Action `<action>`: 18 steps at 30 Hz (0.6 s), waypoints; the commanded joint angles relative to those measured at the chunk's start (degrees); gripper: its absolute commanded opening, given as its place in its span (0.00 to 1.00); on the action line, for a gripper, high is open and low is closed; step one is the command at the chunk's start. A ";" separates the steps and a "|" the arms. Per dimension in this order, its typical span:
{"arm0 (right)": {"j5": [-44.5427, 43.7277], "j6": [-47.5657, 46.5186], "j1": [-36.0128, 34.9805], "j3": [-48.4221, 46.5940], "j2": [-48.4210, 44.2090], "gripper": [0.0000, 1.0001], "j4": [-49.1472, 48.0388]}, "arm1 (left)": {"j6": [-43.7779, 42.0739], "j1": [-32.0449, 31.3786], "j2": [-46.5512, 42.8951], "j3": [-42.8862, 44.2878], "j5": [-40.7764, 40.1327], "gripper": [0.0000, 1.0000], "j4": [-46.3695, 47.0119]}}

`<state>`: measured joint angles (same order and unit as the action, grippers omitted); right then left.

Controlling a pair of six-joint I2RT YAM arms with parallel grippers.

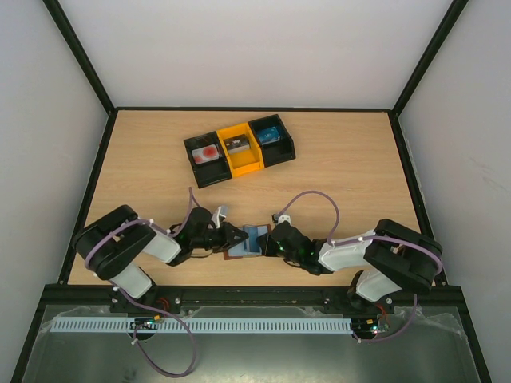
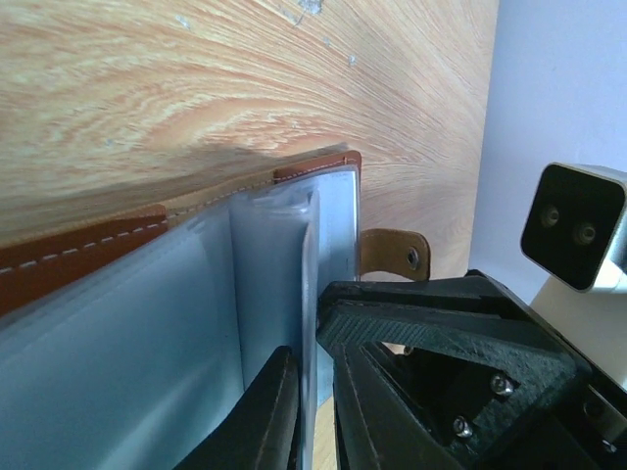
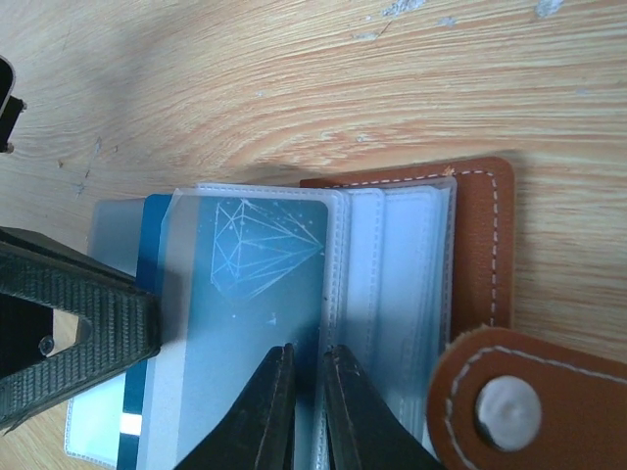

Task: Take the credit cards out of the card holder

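Card holder open on surface, near centre, between tools. Left tool part open around one pocket leaf; right tool clenched on another. Blue card sleeved, long axis along right tool's fingers, left tool beside its edge.

Cannot tell from above what lies in the compartments of the tray: too small. Cannot see the ends of the card holder there, covered by the left gripper and right gripper. Cannot follow the blue card past the right wrist view's bottom edge.
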<state>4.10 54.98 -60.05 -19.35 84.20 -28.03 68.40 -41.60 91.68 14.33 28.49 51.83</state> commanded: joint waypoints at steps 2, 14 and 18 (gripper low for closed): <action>-0.99 0.41 -0.59 2.11 3.42 0.11 7.21 | -0.55 0.53 -2.69 -1.51 -0.03 0.13 2.32; -2.28 0.05 -0.59 2.13 3.55 0.11 8.05 | -0.42 0.89 -2.59 -2.11 0.07 0.05 3.28; -2.76 -0.03 -0.59 2.10 3.46 0.11 8.44 | -0.64 1.29 -2.95 -2.36 -0.18 0.03 2.84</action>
<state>3.44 54.96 -60.25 -19.35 84.95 -29.21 68.58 -40.93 89.52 12.80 28.45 51.99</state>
